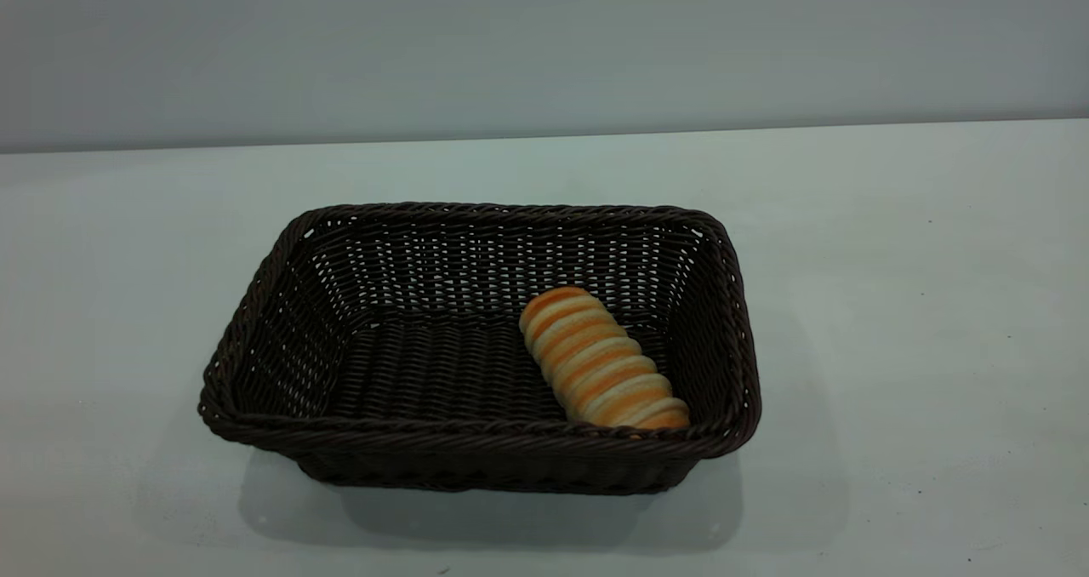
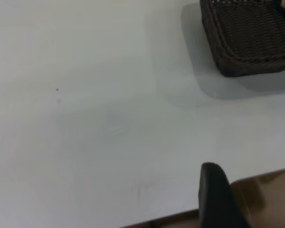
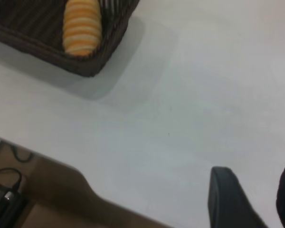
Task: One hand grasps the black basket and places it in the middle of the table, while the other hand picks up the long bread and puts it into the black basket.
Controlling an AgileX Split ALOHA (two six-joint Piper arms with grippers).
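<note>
The black basket (image 1: 476,437) stands in the middle of the white table (image 1: 893,305). The long bread (image 1: 600,360) lies inside it, on the basket floor at the right end, slanting toward the front right corner. Neither arm shows in the exterior view. In the left wrist view my left gripper (image 2: 251,194) is open and empty, near the table's edge, far from the basket (image 2: 249,42). In the right wrist view my right gripper (image 3: 256,192) is open and empty over bare table, away from the basket (image 3: 38,38) and the bread (image 3: 81,26).
The table's edge runs close to both grippers in the wrist views, with brown floor beyond it. A black cable and small device (image 3: 2,199) lie on that floor. A grey wall stands behind the table.
</note>
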